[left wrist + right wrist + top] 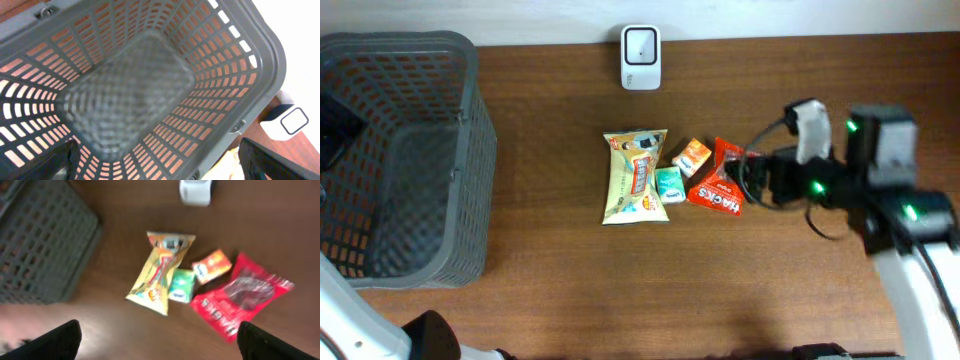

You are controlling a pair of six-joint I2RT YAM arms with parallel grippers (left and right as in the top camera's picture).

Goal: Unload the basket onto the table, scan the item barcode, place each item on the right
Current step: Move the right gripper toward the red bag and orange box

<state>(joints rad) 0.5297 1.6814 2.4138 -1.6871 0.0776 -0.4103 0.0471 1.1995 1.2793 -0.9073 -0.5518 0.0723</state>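
The brown counter (720,290) carries one grey slatted basket (480,200) at its left end, with the left arm (340,300) hanging over it. The left jaws stand wide apart above the basket's bare floor, holding nothing. Four items lie clustered mid-counter:

- one yellow snack bag (636,176), its long axis running toward the far edge
- one red packet (720,185), lying slantwise
- one orange box (692,156)
- one green box (669,183), touching the yellow bag

One white scanner (641,57) stands at the far edge, well apart from the cluster and roughly in line with the bag.

The right arm (880,170) is far nearer. The right jaws are spread wide and hold nothing, and the red packet lies just ahead of them. It is probably the easiest pick. The wrist view is blurred, so I cannot make out a barcode on any item.
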